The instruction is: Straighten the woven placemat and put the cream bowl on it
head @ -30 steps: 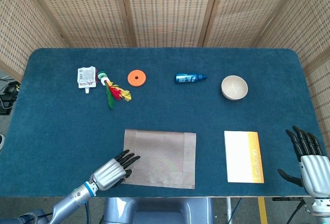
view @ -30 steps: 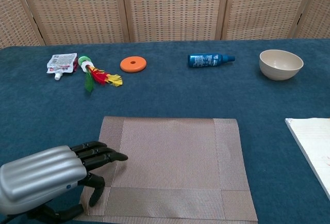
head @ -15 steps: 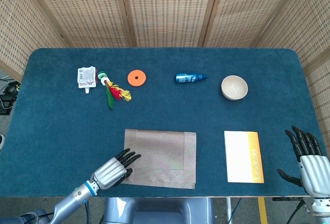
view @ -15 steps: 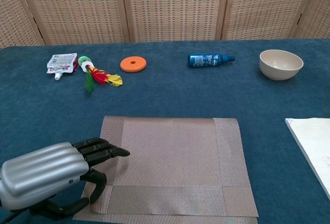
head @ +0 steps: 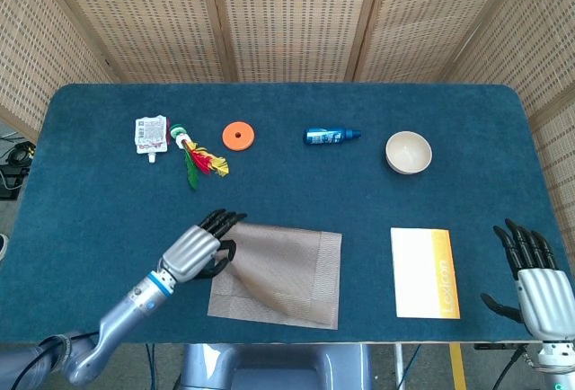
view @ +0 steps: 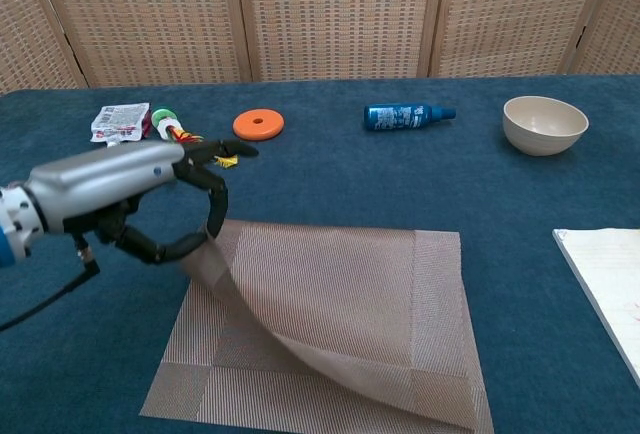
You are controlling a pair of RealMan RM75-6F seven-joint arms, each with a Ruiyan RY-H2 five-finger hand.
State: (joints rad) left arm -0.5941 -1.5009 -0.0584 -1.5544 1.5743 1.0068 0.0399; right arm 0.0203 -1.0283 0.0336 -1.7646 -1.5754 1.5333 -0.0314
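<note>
Head view shows my left hand (head: pixel 196 248) gripping the folded woven placemat (head: pixel 287 273) at its top layer's near-left corner, with that corner lifted off the blue counter (head: pixel 90 219). In the chest view the same hand (view: pixel 150 189) pinches the mat's corner between thumb and fingers, and the placemat (view: pixel 340 304) curls up from there, its lifted left side bowing over the part that lies flat. The mat sits near the counter's near edge, left of centre, with its near edge skewed to the counter's edge.

My right hand (head: pixel 539 287) hovers at the near-right corner of the counter, holding nothing, fingers spread and pointing away from me. The chest view does not show it.

The cream bowl (head: pixel 409 152) stands upright toward the far-right part of the counter, well apart from the placemat; it appears in the chest view too (view: pixel 545 124). A white and orange booklet (head: pixel 425 271) lies flat near the near edge, between the placemat and my right hand, touching neither.

Along the far side, from the left: a white pouch (head: pixel 150 134), a red, yellow and green feather toy (head: pixel 198 158) just beside it, an orange disc (head: pixel 238 136), and a blue bottle (head: pixel 331 136) lying on its side, left of the bowl. A woven screen (head: pixel 287 13) stands behind the counter.
</note>
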